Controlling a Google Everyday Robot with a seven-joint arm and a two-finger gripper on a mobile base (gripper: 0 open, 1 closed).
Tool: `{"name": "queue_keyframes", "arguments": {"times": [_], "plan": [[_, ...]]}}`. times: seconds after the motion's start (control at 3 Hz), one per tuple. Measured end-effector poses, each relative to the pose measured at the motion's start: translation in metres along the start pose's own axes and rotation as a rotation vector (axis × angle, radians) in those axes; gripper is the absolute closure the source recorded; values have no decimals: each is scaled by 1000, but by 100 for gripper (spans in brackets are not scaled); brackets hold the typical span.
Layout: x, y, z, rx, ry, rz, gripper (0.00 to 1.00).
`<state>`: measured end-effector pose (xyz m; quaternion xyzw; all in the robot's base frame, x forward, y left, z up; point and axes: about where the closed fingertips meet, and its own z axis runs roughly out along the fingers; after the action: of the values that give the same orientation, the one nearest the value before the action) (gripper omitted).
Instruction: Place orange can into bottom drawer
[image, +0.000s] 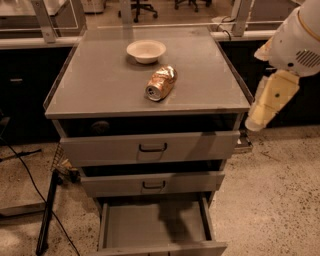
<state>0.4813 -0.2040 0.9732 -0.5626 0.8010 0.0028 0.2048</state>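
1. The orange can (161, 83) lies on its side mid-worktop (100, 95), nearer the front edge.
2. My jaws hang beyond the right edge; released or clenched, I cannot tell.
3. The bottom drawer (135, 225) stands open.

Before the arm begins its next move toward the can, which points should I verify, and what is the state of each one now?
1. Dented shiny orange-gold metal can lies on its side on the grey cabinet top, nothing over it: ok.
2. Lowest grey metal drawer is pulled out, its tray open from above: ok.
3. Small white round bowl stands behind the can, apart from it: ok.
4. Gripper hangs beside the cabinet's right edge, away from the can: ok.
5. Gripper is ready to grasp: cannot tell.
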Motion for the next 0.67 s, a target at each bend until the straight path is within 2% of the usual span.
{"name": "queue_keyframes", "arguments": {"times": [0.33, 0.67], "plan": [[-18, -20, 14, -1, -78, 57, 0], [-44, -39, 29, 20, -154, 112, 0]]}}
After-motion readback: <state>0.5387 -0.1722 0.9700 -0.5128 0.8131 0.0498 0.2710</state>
